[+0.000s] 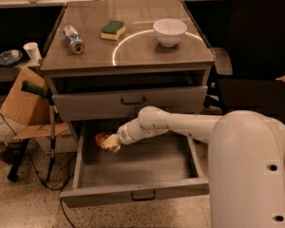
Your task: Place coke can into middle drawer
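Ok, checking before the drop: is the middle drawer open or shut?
Open: the middle drawer is pulled out, its floor visible. The pincer holds the coke can over its rear corner.

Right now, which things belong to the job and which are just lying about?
Job: coke can; gripper holding it over the open middle drawer.
Lying about: silver-and-blue can, sponge, white bowl on the cabinet top; paper cup.
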Available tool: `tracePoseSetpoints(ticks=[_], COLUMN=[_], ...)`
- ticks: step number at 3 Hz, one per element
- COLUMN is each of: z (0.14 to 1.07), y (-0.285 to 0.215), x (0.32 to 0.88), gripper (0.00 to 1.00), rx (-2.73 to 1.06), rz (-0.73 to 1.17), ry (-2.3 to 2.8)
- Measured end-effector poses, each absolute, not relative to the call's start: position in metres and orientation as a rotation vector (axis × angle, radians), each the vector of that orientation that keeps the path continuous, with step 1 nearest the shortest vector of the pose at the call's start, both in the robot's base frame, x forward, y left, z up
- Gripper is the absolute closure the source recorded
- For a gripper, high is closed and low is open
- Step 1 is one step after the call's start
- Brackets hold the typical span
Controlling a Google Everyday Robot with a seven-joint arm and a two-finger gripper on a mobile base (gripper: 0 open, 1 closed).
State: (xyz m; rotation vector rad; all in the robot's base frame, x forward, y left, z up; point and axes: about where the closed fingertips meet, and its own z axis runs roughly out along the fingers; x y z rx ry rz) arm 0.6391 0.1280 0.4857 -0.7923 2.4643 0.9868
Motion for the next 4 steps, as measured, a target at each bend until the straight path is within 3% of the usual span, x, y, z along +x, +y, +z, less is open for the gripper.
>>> tracePoseSetpoints(ticks=[4], z=[0.474], y=[0.1035], x=[0.6486], gripper=[0.0], rx=[-0.703], rz=[0.926], ry=[2.503])
